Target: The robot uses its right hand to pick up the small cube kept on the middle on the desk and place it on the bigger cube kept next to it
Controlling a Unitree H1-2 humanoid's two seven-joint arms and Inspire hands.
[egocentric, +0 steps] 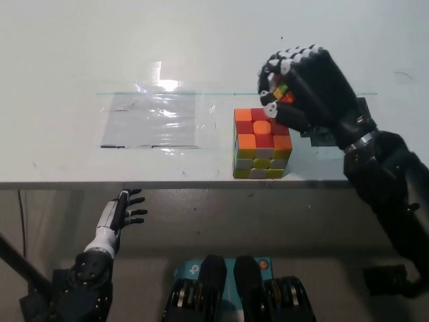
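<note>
Right hand (303,90), black, is sitting right of centre with fingers (276,70) clamped on the small cube (283,93), holding it just above the upper right corner of the bigger cube (262,142) on the white surface (201,40). Left hand (120,212), white, is hanging at lower left below the surface edge, fingers apart, holding nothing. Clear plastic sheet (155,121) is lying left of the bigger cube.

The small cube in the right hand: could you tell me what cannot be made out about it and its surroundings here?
- Small cube: mostly hidden by the right hand; only a few coloured tiles show in the head view.
- Gap between it and the bigger cube: touching or apart cannot be told, since the hand covers it.
- Dark patch on the desk: partly covered by the right arm.
</note>
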